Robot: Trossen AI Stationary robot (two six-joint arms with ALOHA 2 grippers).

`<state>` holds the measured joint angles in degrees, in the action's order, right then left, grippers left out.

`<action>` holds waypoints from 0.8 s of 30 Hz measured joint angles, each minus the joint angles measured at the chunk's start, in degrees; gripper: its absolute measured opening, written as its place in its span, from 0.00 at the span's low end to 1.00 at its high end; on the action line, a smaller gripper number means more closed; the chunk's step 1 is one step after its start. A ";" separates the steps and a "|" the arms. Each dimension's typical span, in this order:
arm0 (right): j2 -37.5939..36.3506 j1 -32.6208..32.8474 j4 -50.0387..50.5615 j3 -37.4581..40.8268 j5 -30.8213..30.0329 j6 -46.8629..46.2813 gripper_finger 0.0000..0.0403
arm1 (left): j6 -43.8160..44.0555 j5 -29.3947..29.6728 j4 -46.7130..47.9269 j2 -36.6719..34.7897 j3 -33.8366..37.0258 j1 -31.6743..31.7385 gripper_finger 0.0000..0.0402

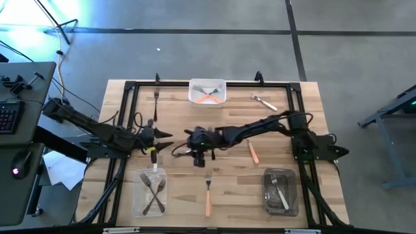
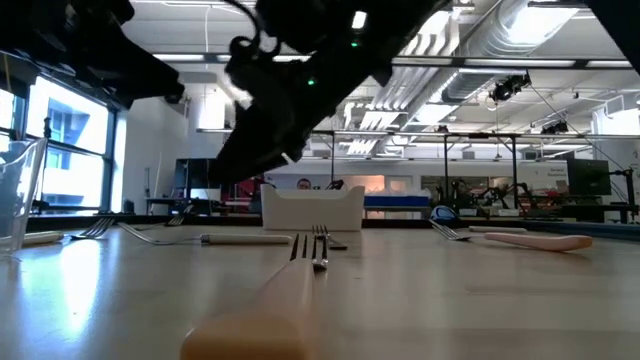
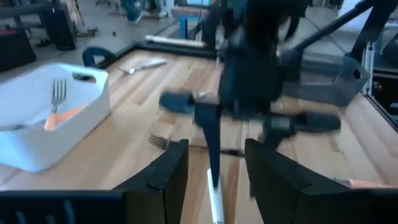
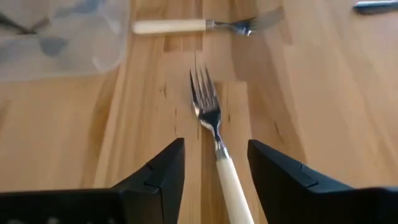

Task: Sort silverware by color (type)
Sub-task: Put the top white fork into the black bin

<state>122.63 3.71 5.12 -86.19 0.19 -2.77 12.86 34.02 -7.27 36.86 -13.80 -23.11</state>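
Right wrist view: right tool [image 4: 214,171] open, empty, straddling cream-handled fork [image 4: 214,134] flat on counter [image 4: 74,124]. Left tool [image 3: 214,171] open, empty. Fork looks light, stiff, slick; grip mid-handle.

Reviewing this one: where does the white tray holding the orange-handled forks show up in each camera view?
High view: the white tray sits at the table's far edge, centre.
Low view: centre of the picture, at the back of the table.
Left wrist view: at the picture's left side.
Right wrist view: not in it; the tray there is a clear tray.
Landmark: the fork near the front edge lines up with the tray in the high and low views.
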 joint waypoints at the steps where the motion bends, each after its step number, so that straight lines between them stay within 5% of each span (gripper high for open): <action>1: 1.55 -0.07 1.40 -2.27 0.07 0.24 0.39 | -0.71 0.04 -0.13 -0.65 -0.02 0.00 0.36; 14: 14.12 -0.86 11.86 -16.74 1.69 3.24 0.37 | -2.20 1.41 2.16 -3.82 0.00 0.02 0.36; 24: 14.98 -1.89 13.68 -17.14 2.25 3.16 0.11 | -2.05 4.05 3.24 -3.82 0.00 0.02 0.34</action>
<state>137.60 1.82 18.80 -103.33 2.44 0.39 10.81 38.07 -4.03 33.04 -13.80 -23.09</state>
